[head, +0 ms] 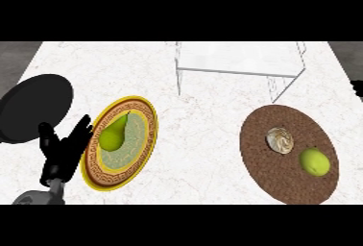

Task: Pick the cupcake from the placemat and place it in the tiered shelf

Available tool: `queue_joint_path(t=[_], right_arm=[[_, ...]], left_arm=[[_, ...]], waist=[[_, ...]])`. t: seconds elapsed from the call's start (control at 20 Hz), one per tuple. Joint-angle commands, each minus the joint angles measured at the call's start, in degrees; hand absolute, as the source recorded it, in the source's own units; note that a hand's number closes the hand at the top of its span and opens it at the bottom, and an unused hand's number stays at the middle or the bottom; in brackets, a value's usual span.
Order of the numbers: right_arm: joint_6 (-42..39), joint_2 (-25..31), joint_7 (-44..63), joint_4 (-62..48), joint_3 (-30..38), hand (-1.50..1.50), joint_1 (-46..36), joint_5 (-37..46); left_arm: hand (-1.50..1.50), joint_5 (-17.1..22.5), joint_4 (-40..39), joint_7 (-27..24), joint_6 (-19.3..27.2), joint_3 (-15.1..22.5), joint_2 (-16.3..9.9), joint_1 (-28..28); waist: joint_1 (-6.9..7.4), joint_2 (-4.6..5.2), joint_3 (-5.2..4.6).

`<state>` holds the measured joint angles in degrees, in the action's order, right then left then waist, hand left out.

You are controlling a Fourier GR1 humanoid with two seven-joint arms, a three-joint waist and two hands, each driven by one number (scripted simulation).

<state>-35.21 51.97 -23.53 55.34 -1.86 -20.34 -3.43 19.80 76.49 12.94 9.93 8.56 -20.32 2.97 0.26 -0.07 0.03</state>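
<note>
The cupcake (280, 139), small with pale swirled frosting, sits on the round brown placemat (284, 178) at the right, next to a yellow-green lemon (314, 161). The tiered shelf (241, 60), white and see-through, stands at the back centre of the counter. My left hand (62, 149) shows at the lower left, open with fingers up, beside the yellow plate and far from the cupcake. A small dark sliver (357, 89) at the right edge may be my right hand; its fingers cannot be made out.
A yellow patterned plate (106, 178) holding a green pear (114, 133) lies left of centre. A black round pan (34, 108) rests at the far left. White marble counter (199, 144) lies between the plate and the placemat.
</note>
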Motion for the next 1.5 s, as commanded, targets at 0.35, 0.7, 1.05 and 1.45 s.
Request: queue_joint_path(t=[0.35,0.7,1.05,1.45], right_arm=[[11.60,-8.28,30.85,23.76,-2.80,-1.50,1.16,3.08],[9.09,-12.16,45.70,27.73,-5.76,-1.50,-1.90,6.27],[6.34,-12.46,42.96,31.01,-5.15,-1.50,4.46,13.92],[11.85,-19.13,42.91,30.12,-5.25,-1.50,7.35,25.50]], left_arm=[[0.00,-0.89,-1.36,0.69,-1.89,-2.31,0.30,0.15],[0.00,-2.02,0.43,1.43,-2.43,-3.36,0.89,-0.21],[0.00,-4.55,1.39,3.73,-1.04,-3.22,4.26,0.43],[0.00,-5.11,4.79,4.52,-5.08,-5.78,3.26,-2.94]], waist=[[-0.69,-0.17,-0.13],[0.17,0.01,-0.08],[-0.34,0.00,-0.04],[-0.07,0.01,-0.02]])
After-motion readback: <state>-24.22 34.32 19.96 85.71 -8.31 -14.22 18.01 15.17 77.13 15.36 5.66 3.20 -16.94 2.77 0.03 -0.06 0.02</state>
